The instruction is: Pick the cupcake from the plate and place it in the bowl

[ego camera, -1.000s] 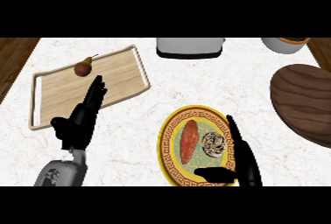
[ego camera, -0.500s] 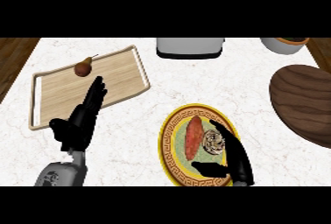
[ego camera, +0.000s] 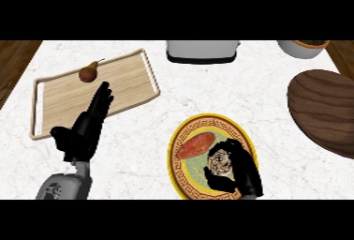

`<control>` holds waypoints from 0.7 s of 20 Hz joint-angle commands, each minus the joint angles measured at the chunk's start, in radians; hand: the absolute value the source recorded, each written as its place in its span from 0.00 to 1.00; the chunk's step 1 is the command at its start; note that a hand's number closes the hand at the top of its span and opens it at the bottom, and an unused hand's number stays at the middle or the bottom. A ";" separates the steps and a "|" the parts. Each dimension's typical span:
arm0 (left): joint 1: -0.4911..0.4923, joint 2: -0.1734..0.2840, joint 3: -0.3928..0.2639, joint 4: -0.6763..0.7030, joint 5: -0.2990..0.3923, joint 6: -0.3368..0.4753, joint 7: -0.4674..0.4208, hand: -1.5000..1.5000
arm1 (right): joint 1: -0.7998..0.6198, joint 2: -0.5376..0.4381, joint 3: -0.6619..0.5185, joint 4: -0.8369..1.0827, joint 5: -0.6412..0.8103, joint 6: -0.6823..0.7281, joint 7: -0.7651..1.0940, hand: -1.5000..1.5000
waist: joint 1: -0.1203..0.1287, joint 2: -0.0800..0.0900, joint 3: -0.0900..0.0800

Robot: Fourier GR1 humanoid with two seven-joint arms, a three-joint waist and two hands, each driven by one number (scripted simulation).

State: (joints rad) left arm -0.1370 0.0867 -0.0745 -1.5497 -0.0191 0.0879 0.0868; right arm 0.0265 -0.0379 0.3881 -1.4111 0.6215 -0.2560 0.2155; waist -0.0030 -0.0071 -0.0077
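Black fingers of the right hand (ego camera: 239, 171) curl round the cupcake (ego camera: 220, 163), which sits on the yellow plate (ego camera: 181, 140); lifting and carrying to the brown bowl (ego camera: 325, 110) remain. Left hand (ego camera: 86, 129) rests open.

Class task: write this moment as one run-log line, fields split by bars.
right hand: curled on cupcake, on plate | left hand: open, resting over tray | bowl: no cupcake in it

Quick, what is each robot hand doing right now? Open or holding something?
Left hand: open, fingers straight, holding nothing, over the wooden tray.
Right hand: curled round the cupcake on the plate.
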 commanded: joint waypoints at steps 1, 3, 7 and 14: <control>-0.042 -0.024 0.008 0.040 -0.018 0.014 -0.008 0.50 | 0.004 0.029 0.017 0.044 -0.007 0.005 -0.056 1.00 | 0.002 0.007 0.008; 0.012 -0.047 -0.035 -0.017 -0.033 0.042 0.021 0.50 | 0.139 -0.163 0.043 -0.110 -0.161 0.204 -0.250 1.00 | -0.011 0.003 0.009; 0.005 -0.018 -0.003 0.009 -0.025 0.031 0.011 0.50 | 0.187 -0.382 0.081 -0.194 -0.256 0.433 -0.512 1.00 | -0.027 0.000 0.010; 0.012 0.033 0.046 -0.031 0.014 -0.004 0.030 0.50 | 0.339 -0.652 -0.159 -0.407 -0.526 0.569 -0.962 1.00 | -0.045 -0.005 0.009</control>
State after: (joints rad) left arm -0.1208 0.0956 -0.0518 -1.5604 -0.0246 0.1003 0.0955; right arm 0.2931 -0.5636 0.3331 -1.7174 0.2248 0.2316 -0.5417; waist -0.0405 -0.0105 0.0010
